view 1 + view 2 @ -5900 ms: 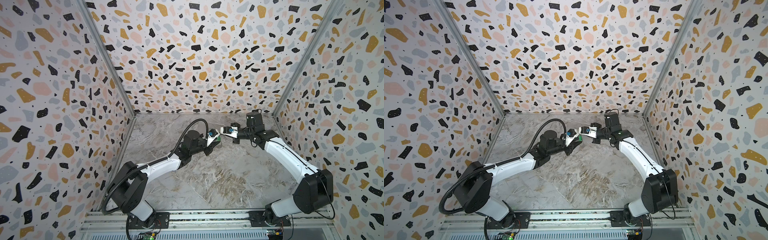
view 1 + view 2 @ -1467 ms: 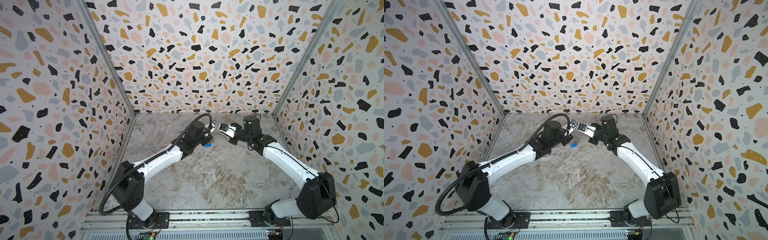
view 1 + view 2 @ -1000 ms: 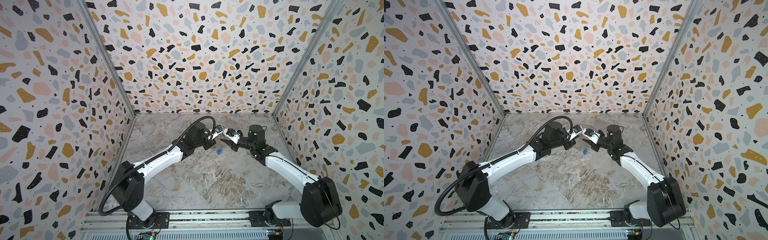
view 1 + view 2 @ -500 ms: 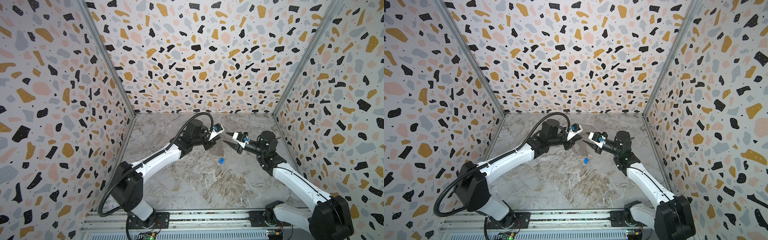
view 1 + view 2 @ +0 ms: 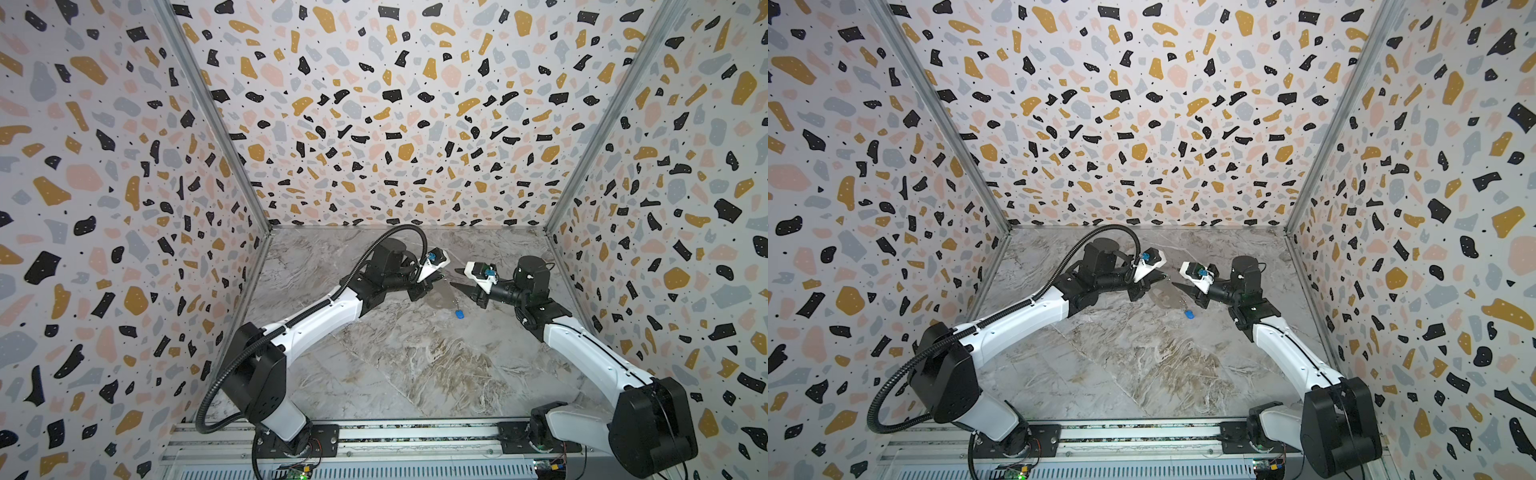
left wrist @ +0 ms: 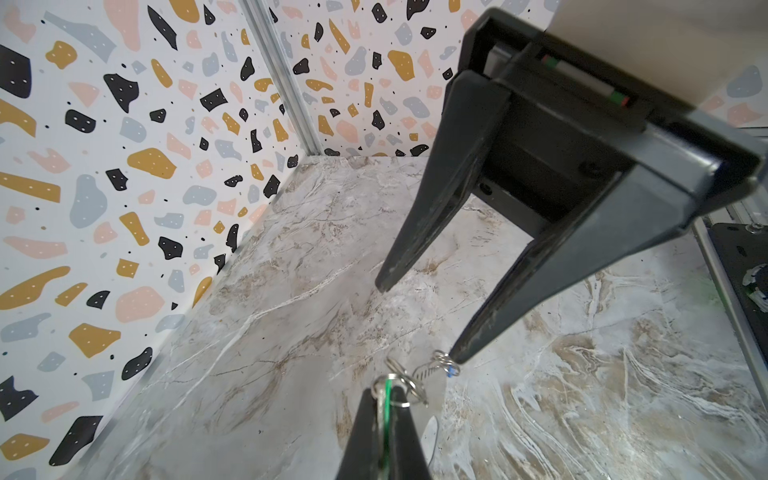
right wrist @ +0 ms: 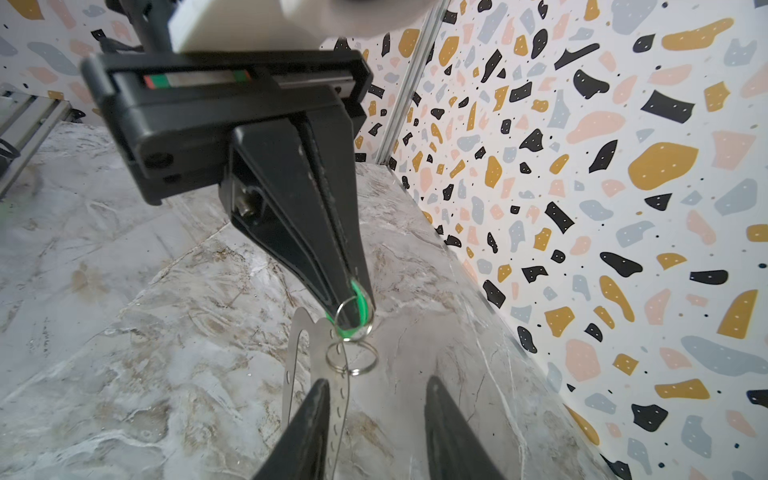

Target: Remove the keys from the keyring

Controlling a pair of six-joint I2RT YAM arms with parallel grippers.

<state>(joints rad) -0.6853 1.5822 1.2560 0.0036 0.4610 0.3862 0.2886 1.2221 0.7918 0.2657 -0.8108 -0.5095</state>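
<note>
Left claw point(image 7: 353, 316) clamped on green-tagged key point(image 7: 360, 303); keyring point(image 7: 320, 340) hangs beneath. Right claw point(image 7: 376, 384) part open, gripping nothing.

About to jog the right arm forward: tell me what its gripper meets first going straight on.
Probably the small wire rings hanging just ahead of the open right gripper, beside the keyring; behind them the left gripper, shut on the green tag. Depth is unclear.

Reaching in from the lower edge of the frame, the left arm point(image 5: 316, 320) and right arm point(image 5: 582, 353) meet mid-frame: left pincer point(image 5: 439, 277) clamped tight, right pincer point(image 5: 455, 278) facing it, jaws parted.
</note>
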